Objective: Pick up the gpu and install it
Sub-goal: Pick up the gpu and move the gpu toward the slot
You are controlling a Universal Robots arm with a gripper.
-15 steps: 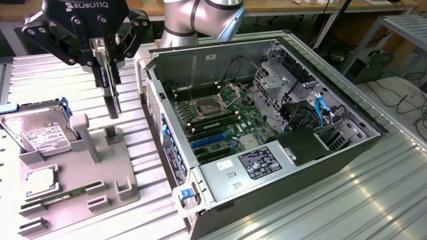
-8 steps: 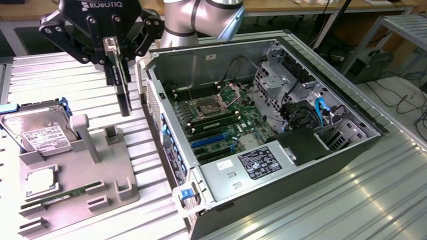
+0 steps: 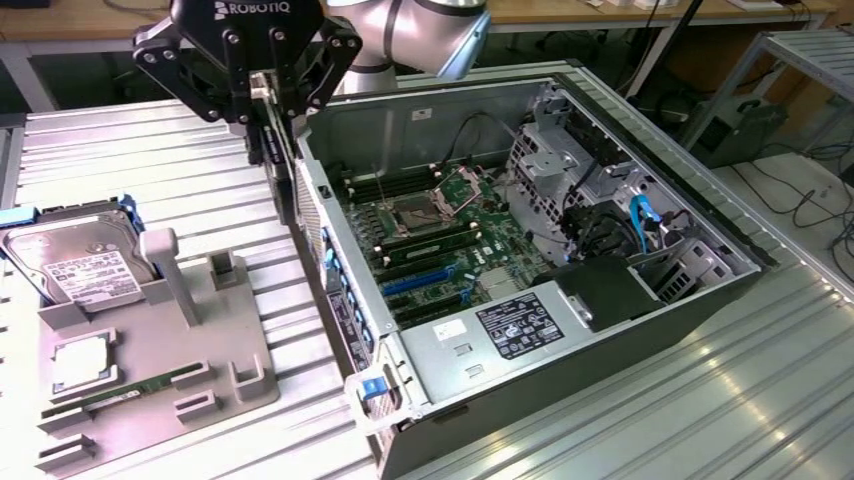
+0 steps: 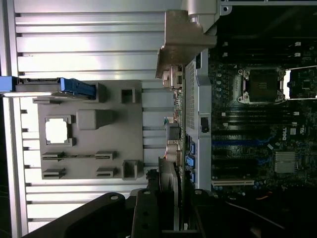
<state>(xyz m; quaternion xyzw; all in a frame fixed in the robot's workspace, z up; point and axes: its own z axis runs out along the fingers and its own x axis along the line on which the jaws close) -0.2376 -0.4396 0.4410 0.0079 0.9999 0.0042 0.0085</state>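
The gpu [image 3: 280, 175] hangs edge-on and upright from my gripper [image 3: 267, 112], which is shut on its top edge. It is a thin dark card, held just outside the near wall of the open computer case [image 3: 400, 125], above the table. In the wrist view the gpu [image 4: 187, 109] shows as a thin green board edge with its silver end bracket [image 4: 181, 42] at the far end, running along the case wall, and my gripper [image 4: 171, 203] clamps it. Blue and black expansion slots [image 3: 420, 280] lie on the motherboard inside the case, apart from the card.
A grey parts fixture [image 3: 200, 340] sits on the slatted metal table at the exterior view's left. It carries a hard drive [image 3: 74, 265], a processor chip [image 3: 80, 360] and a RAM stick [image 3: 120, 395]. Drive cages and cables [image 3: 627, 230] fill the case's far side.
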